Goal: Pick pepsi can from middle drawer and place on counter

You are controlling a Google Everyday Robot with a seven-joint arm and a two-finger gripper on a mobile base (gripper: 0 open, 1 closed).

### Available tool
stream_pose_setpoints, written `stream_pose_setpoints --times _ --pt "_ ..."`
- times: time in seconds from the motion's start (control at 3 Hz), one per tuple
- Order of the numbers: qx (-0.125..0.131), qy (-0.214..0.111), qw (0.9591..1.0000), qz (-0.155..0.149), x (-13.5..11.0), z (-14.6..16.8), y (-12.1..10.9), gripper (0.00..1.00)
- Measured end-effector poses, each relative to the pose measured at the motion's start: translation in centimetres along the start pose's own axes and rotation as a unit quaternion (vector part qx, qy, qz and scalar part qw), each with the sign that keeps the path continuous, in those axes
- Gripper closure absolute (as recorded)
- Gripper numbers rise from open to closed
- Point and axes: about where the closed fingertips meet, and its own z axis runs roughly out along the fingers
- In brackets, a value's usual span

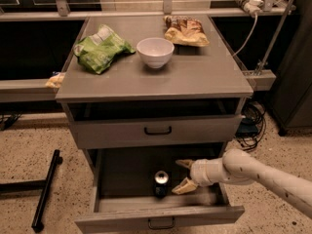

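**While the can stands in the drawer, the gripper hangs open beside it**

Where the middle drawer is pulled out at the bottom of the cabinet, the pepsi can stands upright near the drawer's front wall, roughly at mid-width. The gripper is inside the same drawer, just right of the can, with its fingers spread wide and pointing left toward it. The can is not between them. The lower fingertip comes very close to the can's side; whether it touches is hard to say in the drawer's shadow. The white arm reaches in from the lower right, over the drawer's right wall.

Above the open drawer, the upper drawer front with its black handle overhangs the back of the tray and darkens it.

On the counter sit a white bowl near the middle, a green bag to its left and a chip bag at the back right, all well apart from the can. The front of the counter is bare.

A black stand lies on the floor at left, and cables hang at right of the cabinet.
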Motion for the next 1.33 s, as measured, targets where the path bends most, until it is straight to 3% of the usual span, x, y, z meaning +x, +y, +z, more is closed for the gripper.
stream_pose_setpoints --times 0.67,1.33 --pt "-0.023 -0.032 0.9992 0.004 -0.7 2.9 -0.5 0.30" --pt "-0.054 -0.056 0.9965 0.032 -1.7 4.4 0.9 0.24"
